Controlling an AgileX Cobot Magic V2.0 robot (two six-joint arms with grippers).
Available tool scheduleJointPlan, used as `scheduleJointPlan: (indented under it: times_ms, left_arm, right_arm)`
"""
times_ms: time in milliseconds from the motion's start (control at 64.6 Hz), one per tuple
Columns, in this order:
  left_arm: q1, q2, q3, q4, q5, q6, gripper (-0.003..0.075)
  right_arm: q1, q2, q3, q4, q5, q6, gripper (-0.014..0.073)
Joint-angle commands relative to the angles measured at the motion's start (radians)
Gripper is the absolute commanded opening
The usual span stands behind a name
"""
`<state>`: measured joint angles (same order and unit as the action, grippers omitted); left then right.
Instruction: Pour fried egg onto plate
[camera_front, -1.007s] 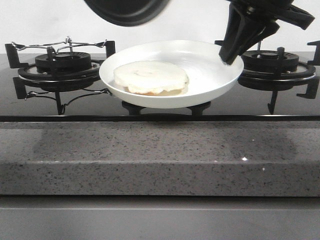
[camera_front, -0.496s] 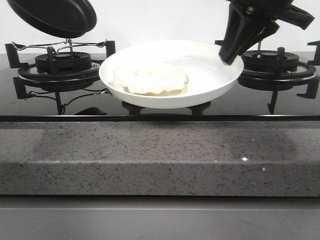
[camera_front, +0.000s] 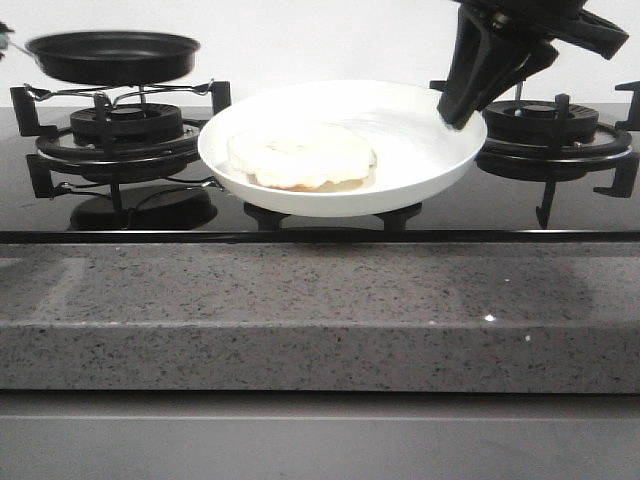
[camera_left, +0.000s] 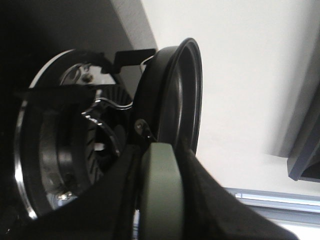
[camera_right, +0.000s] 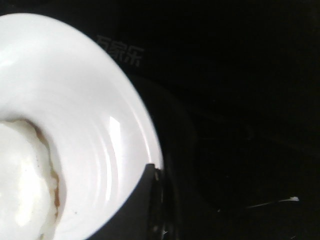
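Note:
The fried egg (camera_front: 300, 155) lies flat on the left half of the white plate (camera_front: 425, 150), pale side up, no yolk showing. The plate is at the middle of the stove. My right gripper (camera_front: 455, 115) is shut on the plate's right rim; in the right wrist view my gripper (camera_right: 152, 172) pinches the rim of the plate (camera_right: 90, 100), with the egg (camera_right: 22, 190) beside it. The black frying pan (camera_front: 112, 55) hangs level and empty just above the left burner. My left gripper (camera_left: 159, 200) is shut on the pan's green handle (camera_left: 159, 175), the pan (camera_left: 175, 95) beyond it.
The left burner with its wire grate (camera_front: 120, 130) is under the pan and shows in the left wrist view (camera_left: 65, 150). The right burner (camera_front: 550, 130) is behind my right gripper. Two black control knobs are under the plate. A grey stone counter edge (camera_front: 320, 310) runs in front.
The pan has moved left and down from above the plate and turned from tilted to level over the left burner. The plate, egg and right gripper have not moved.

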<state>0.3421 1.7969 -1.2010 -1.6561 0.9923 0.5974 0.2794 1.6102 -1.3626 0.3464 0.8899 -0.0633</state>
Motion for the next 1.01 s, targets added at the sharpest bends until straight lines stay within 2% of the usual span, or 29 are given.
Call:
scheduleJointPlan:
  times_ms: [0, 170, 279, 403, 465, 542, 774, 991]
  left_arm:
    - [0.002, -0.026, -0.035, -0.098, 0.091, -0.004, -0.0019]
    - [0.002, -0.02, -0.035, -0.082, 0.094, -0.004, 0.0007]
    - [0.002, -0.02, -0.035, -0.082, 0.09, -0.004, 0.0135]
    - [0.002, -0.02, -0.035, -0.082, 0.089, -0.004, 0.0367]
    - [0.002, -0.02, -0.035, -0.082, 0.089, -0.004, 0.0459]
    - [0.002, -0.02, -0.035, -0.082, 0.089, -0.004, 0.0531]
    - [0.034, -0.026, -0.035, -0.079, 0.109, -0.004, 0.0547]
    - [0.131, -0.037, -0.035, -0.078, 0.17, -0.004, 0.0547]
  right_arm:
    - [0.0, -0.045, -0.026, 0.023, -0.041, -0.006, -0.0068]
    - [0.0, -0.045, -0.026, 0.023, -0.041, -0.006, -0.0068]
    - [0.0, -0.045, -0.026, 0.023, -0.041, -0.006, -0.0068]
    - [0.0, -0.045, -0.026, 0.023, -0.041, -0.006, -0.0068]
    - [0.0, -0.045, -0.026, 0.023, -0.041, -0.006, -0.0068]
    - [0.0, -0.045, -0.026, 0.023, -0.041, -0.006, -0.0068]
    - [0.0, -0.045, -0.026, 0.023, -0.041, -0.006, -0.0068]
    - [0.0, -0.045, -0.026, 0.023, -0.041, -0.006, -0.0068]
